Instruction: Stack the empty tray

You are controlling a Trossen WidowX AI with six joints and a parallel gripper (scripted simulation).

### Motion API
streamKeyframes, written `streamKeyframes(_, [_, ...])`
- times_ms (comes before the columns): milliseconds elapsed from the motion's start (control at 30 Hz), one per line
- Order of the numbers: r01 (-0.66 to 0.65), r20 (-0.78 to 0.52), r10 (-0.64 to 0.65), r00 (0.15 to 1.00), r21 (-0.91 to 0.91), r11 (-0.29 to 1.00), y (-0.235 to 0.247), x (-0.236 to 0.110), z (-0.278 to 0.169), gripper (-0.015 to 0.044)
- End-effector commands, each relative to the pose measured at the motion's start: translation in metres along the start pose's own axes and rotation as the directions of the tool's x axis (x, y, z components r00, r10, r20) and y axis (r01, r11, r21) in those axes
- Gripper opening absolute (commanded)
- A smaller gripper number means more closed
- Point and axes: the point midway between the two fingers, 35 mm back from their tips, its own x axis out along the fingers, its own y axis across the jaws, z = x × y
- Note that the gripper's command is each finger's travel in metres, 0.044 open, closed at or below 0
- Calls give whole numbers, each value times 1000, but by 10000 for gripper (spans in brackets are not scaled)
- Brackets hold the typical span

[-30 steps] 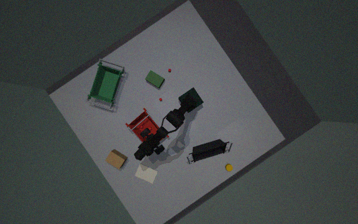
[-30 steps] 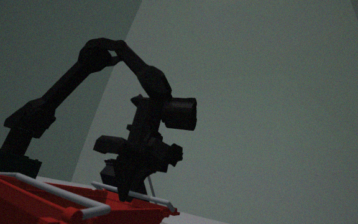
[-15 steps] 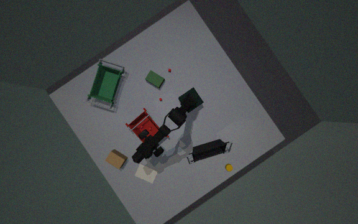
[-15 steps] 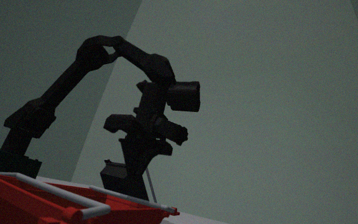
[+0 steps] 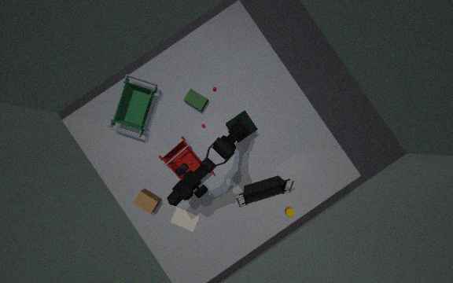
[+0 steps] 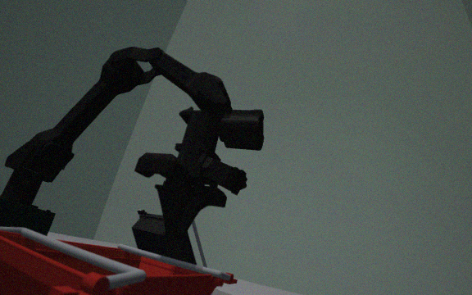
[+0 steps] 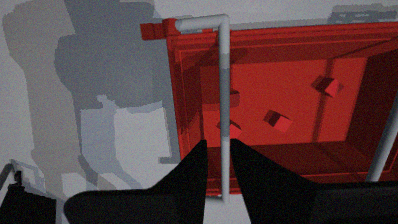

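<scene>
The red tray (image 5: 189, 154) (image 6: 27, 262) (image 7: 173, 90) stands on the table with several small red blocks inside. Its near bar in the exterior view (image 6: 76, 251) lies swung in across the top; this bar also shows in the top view (image 5: 177, 155). Its other bar (image 6: 174, 260) (image 7: 225, 90) also lies across the top, inboard of its end. My gripper (image 6: 191, 260) (image 7: 218, 144) is slightly open and points down over this bar, which shows between the fingertips in the wrist view, not pinched. An empty green tray (image 5: 134, 106) and a black tray (image 5: 266, 190) both have bars swung out. The fingertips are hidden in the top view.
A green block (image 5: 196, 100), an orange box (image 5: 147, 201), a cream slab (image 5: 185, 220) and a yellow disc (image 5: 289, 211) are on the table. Two loose red cubes lie beyond the red tray (image 5: 215, 89) (image 5: 203, 126). The arm base (image 5: 248, 126) stands near the middle.
</scene>
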Motion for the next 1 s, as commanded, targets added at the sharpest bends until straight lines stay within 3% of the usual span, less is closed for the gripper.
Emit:
streamKeyframes(0, [0,1,0,1000,1,1000,0,0,0,82])
streamKeyframes(33, [0,1,0,1000,1,1000,0,0,0,82])
streamKeyframes(133, [0,1,0,1000,1,1000,0,0,0,3])
streamKeyframes(500, [0,1,0,1000,1,1000,0,-6,2,0])
streamKeyframes(867, [0,1,0,1000,0,1000,0,-129,3,0])
streamKeyframes(967, [0,0,0,1000,0,1000,-1,-146,-1,0])
